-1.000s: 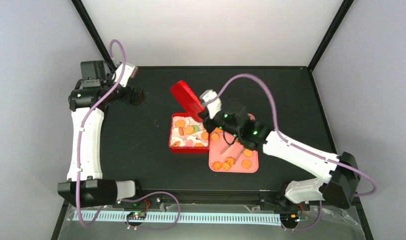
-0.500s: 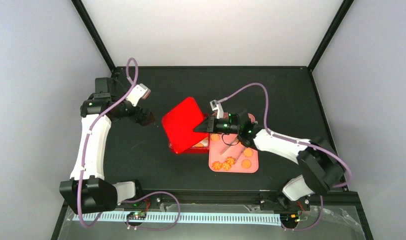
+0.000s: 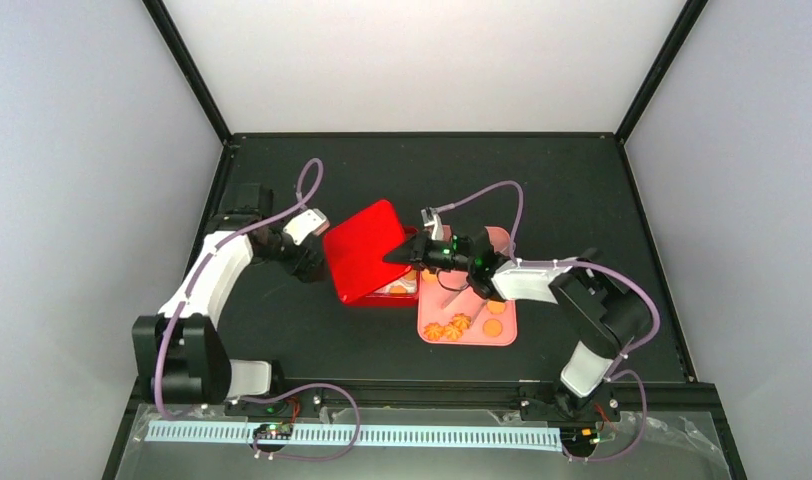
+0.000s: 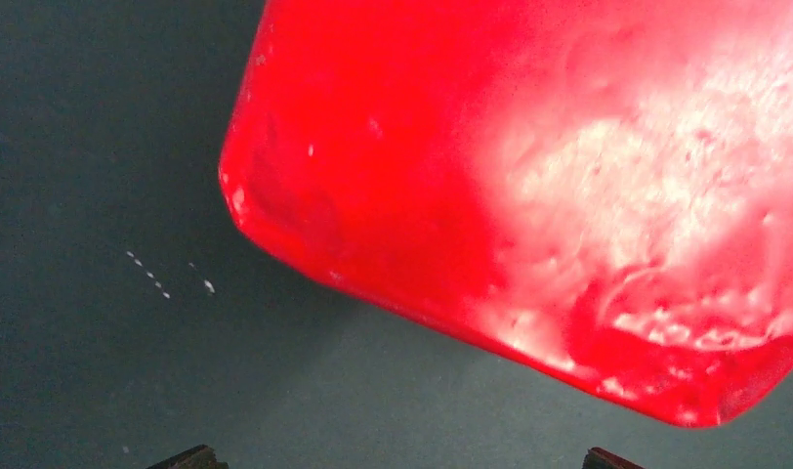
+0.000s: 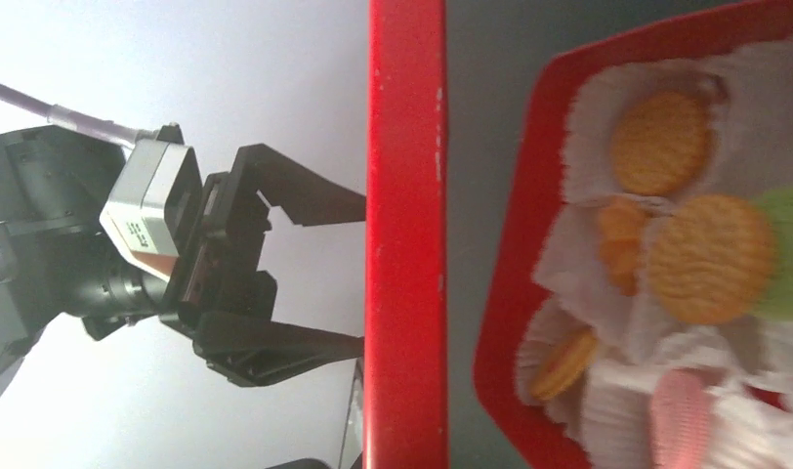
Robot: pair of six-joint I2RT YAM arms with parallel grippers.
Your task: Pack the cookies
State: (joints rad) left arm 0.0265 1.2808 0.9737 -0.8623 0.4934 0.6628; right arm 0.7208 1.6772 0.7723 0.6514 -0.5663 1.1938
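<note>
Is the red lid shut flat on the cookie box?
No, the red lid is held tilted over the box, covering most of it.

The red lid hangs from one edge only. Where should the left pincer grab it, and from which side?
Its free left edge, coming from the left. The lid is a thin flat panel tilted over the box, with the right pincer shut on its right edge; the open left pincer faces the opposite rim, likely slim enough to fit its gap.

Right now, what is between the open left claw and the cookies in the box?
The flat red plastic lid, edge-on in the right wrist view, separates the open left gripper from the round golden cookies.
</note>
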